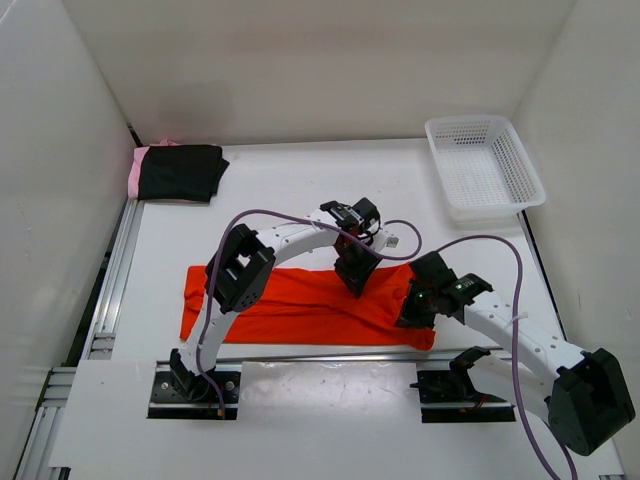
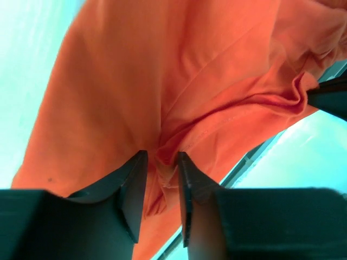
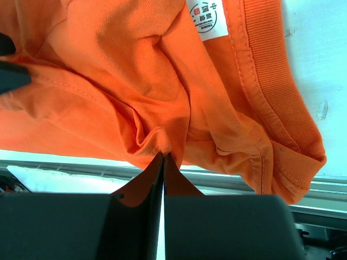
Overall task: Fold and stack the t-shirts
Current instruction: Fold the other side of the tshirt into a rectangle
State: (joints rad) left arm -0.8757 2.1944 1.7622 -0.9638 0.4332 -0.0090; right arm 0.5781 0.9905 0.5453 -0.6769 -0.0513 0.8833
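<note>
White tabletop carries the orange-red t-shirt lying left-right, collar rightward, right pincer pinching it, left pincer narrowly parted.

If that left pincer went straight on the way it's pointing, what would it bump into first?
The orange-red t-shirt: a raised fold sits right between the tips of the left pincer, seemingly touching them.

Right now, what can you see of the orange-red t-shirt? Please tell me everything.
The orange-red t-shirt is soft, plain fabric, lying as a long band across the near side of the white table, rumpled at its right end. A ribbed collar and white label show. The right gripper pinches a fold; another fold sits between the fingers of the left gripper.
</note>
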